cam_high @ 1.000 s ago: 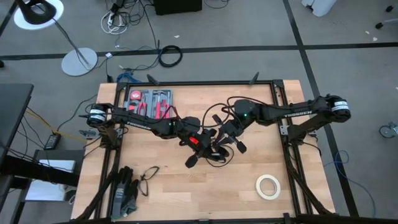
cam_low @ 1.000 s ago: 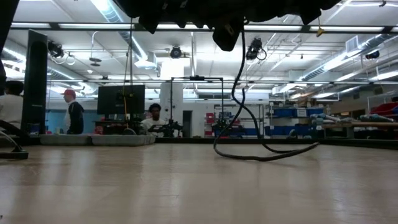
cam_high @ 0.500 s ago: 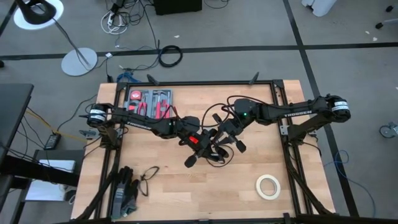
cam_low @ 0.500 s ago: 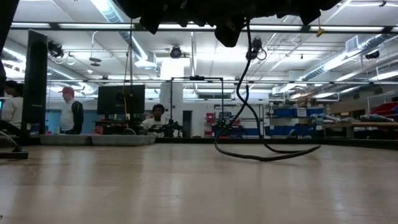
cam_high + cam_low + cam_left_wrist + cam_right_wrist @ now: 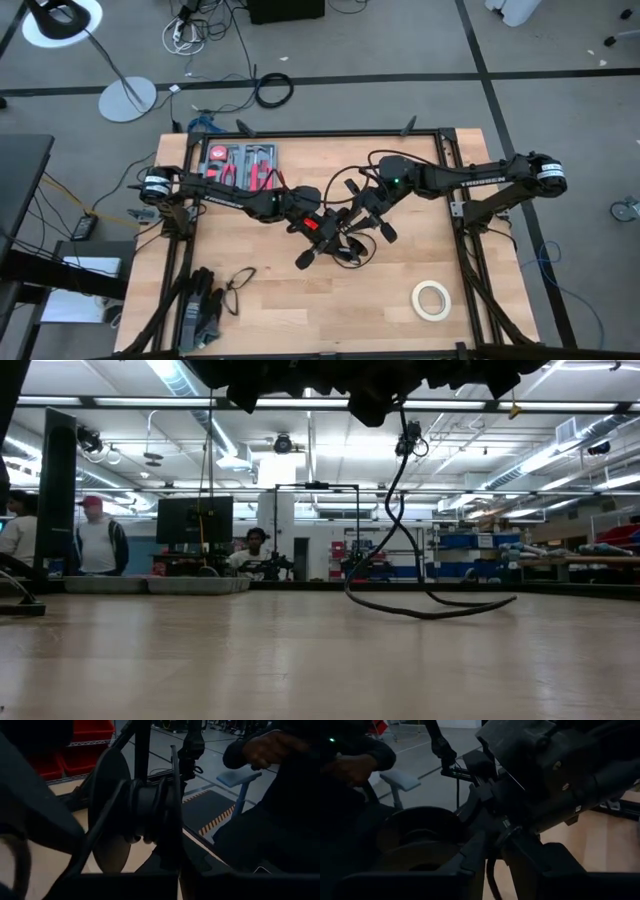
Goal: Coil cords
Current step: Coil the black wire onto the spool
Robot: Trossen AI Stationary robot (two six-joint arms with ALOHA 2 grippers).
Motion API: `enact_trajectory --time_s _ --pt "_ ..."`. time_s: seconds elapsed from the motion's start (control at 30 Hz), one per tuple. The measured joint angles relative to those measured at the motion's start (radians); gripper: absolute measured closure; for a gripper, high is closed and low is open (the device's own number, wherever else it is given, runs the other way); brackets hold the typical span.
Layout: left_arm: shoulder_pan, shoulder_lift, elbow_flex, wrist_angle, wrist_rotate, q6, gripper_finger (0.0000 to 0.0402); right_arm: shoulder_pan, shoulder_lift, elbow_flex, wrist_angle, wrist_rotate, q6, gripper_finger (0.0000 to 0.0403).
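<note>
cord (image 5: 400, 550): thin black cable, hangs from the hands down to the middle of the worktop (image 5: 300, 310), slack looping loose on the wood
spool (image 5: 135, 815): dark reel with a few turns of cord on its hub, up close in the left wrist view
left hand (image 5: 322, 238): over mid-worktop, clamped fully shut, looks like it's got the spool, though it's dark so not 100% sure
right hand (image 5: 366, 215): just beside the left one, fingers part open at the cord, can't tell if it's actually gripping
tip: keep the reel steady and feed the slack in with light tension so turns sit side by side
tape roll (image 5: 431, 299): near the worktop's front right corner, well clear
</note>
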State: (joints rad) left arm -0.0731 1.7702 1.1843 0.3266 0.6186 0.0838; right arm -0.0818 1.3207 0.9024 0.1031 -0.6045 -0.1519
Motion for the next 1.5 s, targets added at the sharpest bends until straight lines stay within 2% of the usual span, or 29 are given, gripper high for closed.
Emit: enact_trajectory --time_s 0.4,0.63,1.5 --pt "0.000 -0.002 0.022 -0.018 0.021 0.039 0.0402 -0.001 -0.010 0.001 -0.028 0.024 -0.034 0.0325" --pt "0.001 -0.013 0.028 -0.015 0.016 0.048 0.0402 -0.019 -0.076 -0.001 -0.088 0.045 -0.053 0.0325" --pt "-0.001 -0.062 0.026 -0.075 -0.025 0.118 0.0402 0.007 -0.168 -0.009 -0.273 0.239 0.000 0.0325"
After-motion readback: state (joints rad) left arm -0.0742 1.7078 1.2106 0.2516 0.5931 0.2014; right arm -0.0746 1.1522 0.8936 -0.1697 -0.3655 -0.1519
